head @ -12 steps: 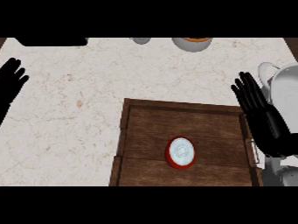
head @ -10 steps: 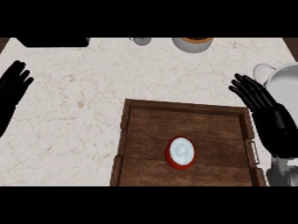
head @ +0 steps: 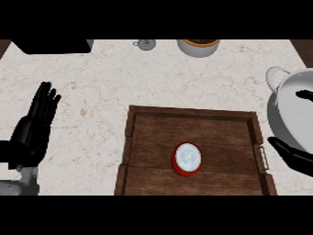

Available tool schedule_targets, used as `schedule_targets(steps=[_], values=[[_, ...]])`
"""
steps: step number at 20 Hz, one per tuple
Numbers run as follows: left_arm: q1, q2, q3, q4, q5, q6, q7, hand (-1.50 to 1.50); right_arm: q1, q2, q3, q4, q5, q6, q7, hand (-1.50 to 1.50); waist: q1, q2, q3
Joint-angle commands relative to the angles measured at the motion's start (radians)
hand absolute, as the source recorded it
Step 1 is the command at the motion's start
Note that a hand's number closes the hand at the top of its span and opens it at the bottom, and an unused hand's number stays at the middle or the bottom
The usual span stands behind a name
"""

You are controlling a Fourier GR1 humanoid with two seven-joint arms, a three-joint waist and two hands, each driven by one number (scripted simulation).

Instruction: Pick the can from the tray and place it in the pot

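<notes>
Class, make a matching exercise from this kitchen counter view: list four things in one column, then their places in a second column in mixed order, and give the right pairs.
Things:
1. can
2. pot
3. left hand
4. small bowl

Places:
A. at the counter's far edge, near the middle
B. at the right edge of the view, beside the tray
C. standing on the wooden tray
D. over the bare counter, left of the tray

Pairs: 1-C, 2-B, 3-D, 4-A

Pot (head: 291, 120); right robot hand (head: 301, 158) edge-cropped
</notes>
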Motion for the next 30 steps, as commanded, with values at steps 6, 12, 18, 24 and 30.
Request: schedule_targets(steps=[6, 12, 18, 24, 30], values=[[0.083, -0.104, -0.065, -0.006, -0.072, 0.040, -0.104, 0.00, 0.404, 0.099, 0.101, -0.275, 0.107, 0.047, -0.402, -1.50, 0.014, 0.002, 0.000], [0.038, -0.126, -0.067, 0.048, -0.104, 0.061, -0.116, 0.00, 0.494, -0.038, 0.129, -0.405, 0.375, 0.031, -0.121, -1.50, 0.010, 0.005, -0.004], [0.056, -0.127, -0.088, 0.021, -0.113, 0.053, -0.112, 0.00, 0.555, -0.142, 0.216, -0.479, 0.688, 0.094, 0.116, -1.50, 0.024, 0.006, -0.004], [0.054, -0.140, -0.094, -0.019, -0.137, 0.065, -0.077, 0.00, 0.416, -0.021, 0.470, -0.454, 0.933, 0.151, 0.404, -1.50, 0.042, 0.006, -0.001], [0.018, -0.169, -0.074, 0.015, -0.147, 0.052, -0.055, 0.00, 0.305, 0.056, 0.579, -0.368, 1.035, 0.209, 0.530, -1.50, 0.033, 0.006, 0.000]])
